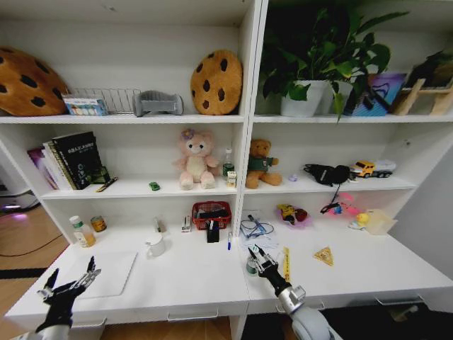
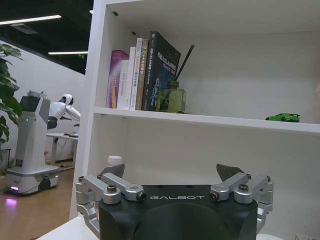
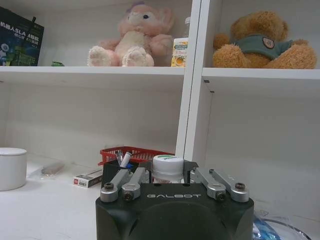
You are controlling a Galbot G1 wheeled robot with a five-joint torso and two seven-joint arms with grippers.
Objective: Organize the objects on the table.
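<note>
Presently: right gripper [image 1: 256,256], fingers closed about small white-capped bottle [image 3: 167,168] above long white desk [image 1: 198,280]; grasping step, closing done; left gripper [image 1: 71,283], fingers spread, empty, above silver laptop [image 1: 110,273].

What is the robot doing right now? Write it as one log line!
right hand: at small white-capped bottle, fingers around it | left hand: open, over silver laptop | white mug: untouched
</note>
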